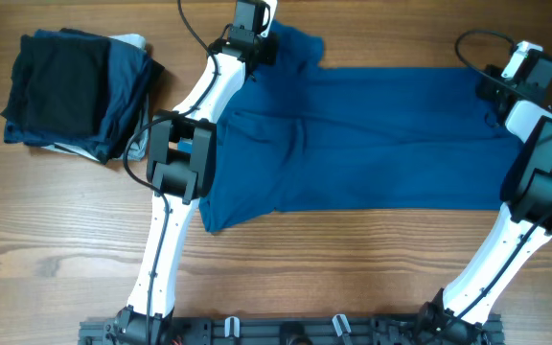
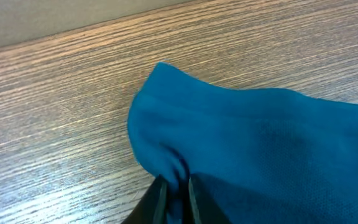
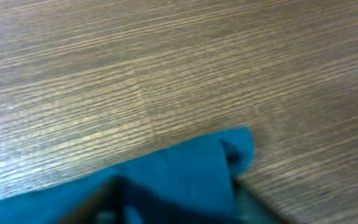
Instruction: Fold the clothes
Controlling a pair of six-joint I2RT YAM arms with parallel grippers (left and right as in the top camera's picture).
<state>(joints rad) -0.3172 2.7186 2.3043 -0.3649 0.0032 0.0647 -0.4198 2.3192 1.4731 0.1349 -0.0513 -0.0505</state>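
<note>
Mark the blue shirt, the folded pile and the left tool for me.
Shirt [image 1: 372, 134]: overhead, middle of its spread body.
Folded pile [image 1: 62, 88]: overhead, black top garment.
Left tool [image 2: 174, 183]: left wrist, between fingertips pinching shirt cloth.

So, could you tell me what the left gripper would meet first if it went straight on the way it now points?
The raised fold of the blue shirt pinched in the left gripper; beyond that, only bare wooden table, though depth is hard to judge.
</note>
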